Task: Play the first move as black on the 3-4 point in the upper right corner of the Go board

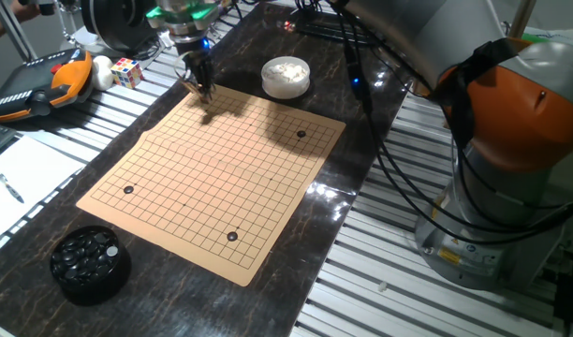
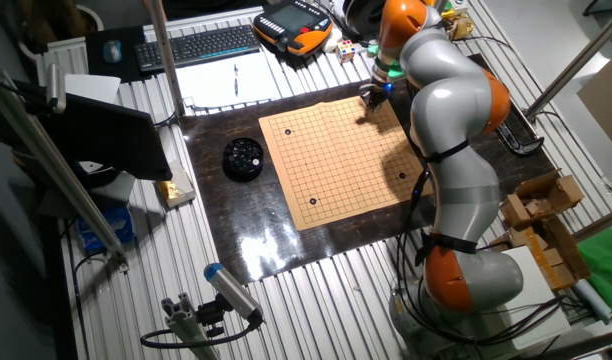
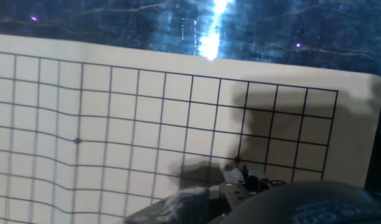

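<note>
2 fingertips (image 1: pixel 203 89) poised over board corner (image 1: pixel 212 94); stone and grip state unclear

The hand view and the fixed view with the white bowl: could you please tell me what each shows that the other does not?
Only the hand view shows the grid lines up close at one board corner, the shadow cast there and the glare on the dark tabletop beyond the edge. Only the fixed view shows the white bowl, the black bowl of stones, three dark stones already on the board, such as one, and a Rubik's cube. Both show the Go board and the gripper low over it; its jaws cannot be read.
</note>
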`<state>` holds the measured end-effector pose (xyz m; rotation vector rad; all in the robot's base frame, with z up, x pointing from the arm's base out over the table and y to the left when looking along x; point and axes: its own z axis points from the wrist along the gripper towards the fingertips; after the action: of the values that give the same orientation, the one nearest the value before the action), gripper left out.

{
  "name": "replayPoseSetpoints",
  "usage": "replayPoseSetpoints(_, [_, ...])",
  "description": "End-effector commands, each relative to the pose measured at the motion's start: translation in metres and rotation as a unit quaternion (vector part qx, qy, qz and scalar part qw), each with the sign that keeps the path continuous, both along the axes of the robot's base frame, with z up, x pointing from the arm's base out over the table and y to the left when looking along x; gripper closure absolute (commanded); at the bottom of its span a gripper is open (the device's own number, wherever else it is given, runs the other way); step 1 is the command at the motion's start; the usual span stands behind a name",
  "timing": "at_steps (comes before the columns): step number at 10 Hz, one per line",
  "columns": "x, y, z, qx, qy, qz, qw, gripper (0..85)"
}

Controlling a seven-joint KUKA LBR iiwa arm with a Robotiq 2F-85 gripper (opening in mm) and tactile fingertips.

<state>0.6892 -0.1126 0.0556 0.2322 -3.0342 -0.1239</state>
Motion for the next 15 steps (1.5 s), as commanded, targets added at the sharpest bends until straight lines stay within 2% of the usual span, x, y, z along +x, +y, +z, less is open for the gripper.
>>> replayPoseSetpoints(1, [0.0002,0.000,-0.002,0.002,0.000,0.000,1.000,83.3])
replayPoseSetpoints(5, [0.0038,-0.002,-0.012,0.001,-0.009,0.006,1.000,83.0])
replayPoseSetpoints(10, [0.0042,-0.007,-0.025,0.002,-0.017,0.013,1.000,81.7])
replayPoseSetpoints(15, [0.0041,-0.009,-0.025,0.011,-0.010,0.009,1.000,75.3])
